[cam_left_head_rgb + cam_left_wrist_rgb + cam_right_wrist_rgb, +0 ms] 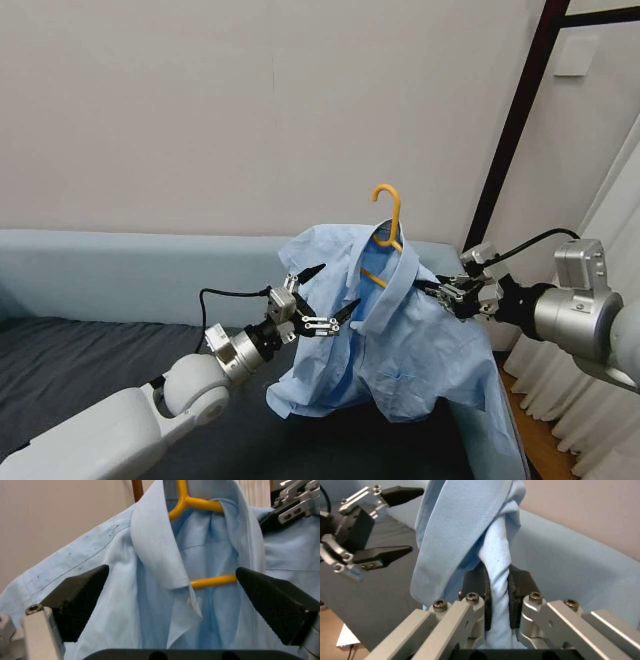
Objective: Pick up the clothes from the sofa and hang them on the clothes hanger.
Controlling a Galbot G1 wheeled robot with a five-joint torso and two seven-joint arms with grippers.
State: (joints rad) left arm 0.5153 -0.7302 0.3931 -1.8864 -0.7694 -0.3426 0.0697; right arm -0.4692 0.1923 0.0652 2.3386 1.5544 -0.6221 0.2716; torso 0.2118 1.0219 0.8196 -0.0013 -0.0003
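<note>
A light-blue button-up cotton shirt [400, 340] hangs in the air above the sofa, draped over a yellow plastic clothes hanger [388, 215] whose hook stands free above the collar. The hanger's bar shows inside the open collar [200, 504]. The shirt's lower hem droops towards the sofa's dark grey seat cushion [60, 370], in front of the pale blue backrest [100, 275].

The right gripper [440, 292] is at the shirt's shoulder on the robot's right. In the right wrist view it is clenched [497, 592] on a bunched fold of the blue cloth [460, 517]. The left gripper [335, 292] is just beside the shirt's other side. Its black fingers are spread wide and it grasps nothing; in the left wrist view they frame the shirt front [172, 570].
</note>
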